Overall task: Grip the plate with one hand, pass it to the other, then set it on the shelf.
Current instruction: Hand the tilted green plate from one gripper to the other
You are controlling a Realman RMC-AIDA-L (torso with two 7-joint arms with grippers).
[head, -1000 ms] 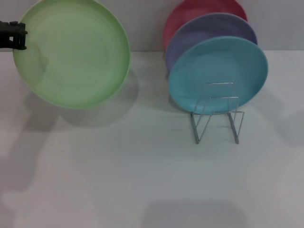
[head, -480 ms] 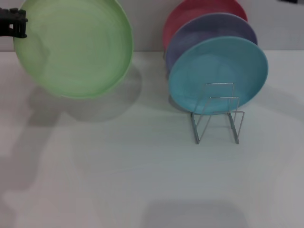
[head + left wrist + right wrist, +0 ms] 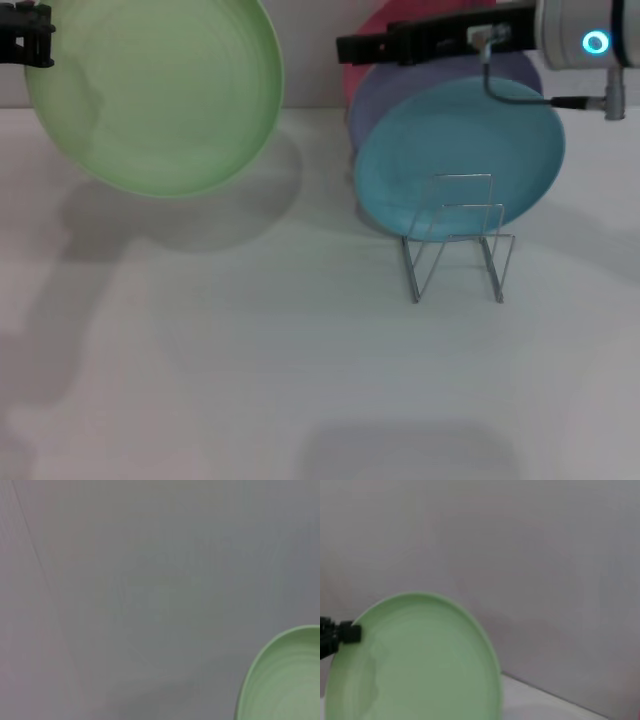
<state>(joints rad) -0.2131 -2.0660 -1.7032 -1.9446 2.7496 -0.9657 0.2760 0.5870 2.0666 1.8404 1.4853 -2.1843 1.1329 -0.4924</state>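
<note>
The light green plate [image 3: 155, 90] hangs in the air at the upper left, its face tilted toward me. My left gripper [image 3: 38, 35] is shut on its left rim. The right wrist view shows the plate [image 3: 415, 665] with the left gripper [image 3: 342, 634] clamped on its edge. Only a curved piece of the plate [image 3: 285, 685] shows in the left wrist view. My right gripper [image 3: 350, 47] reaches in from the upper right, above the rack's plates. It stays a short gap to the right of the green plate. The wire shelf [image 3: 455, 245] stands at centre right.
In the shelf lean a turquoise plate [image 3: 460, 150], a lavender plate [image 3: 400, 90] behind it and a pink plate [image 3: 372, 45] at the back. The white table [image 3: 250, 350] spreads in front, with a grey wall behind it.
The right arm, out of view before, has come in from the upper right and stretches left over the racked plates. The green plate has risen slightly and edged right.
</note>
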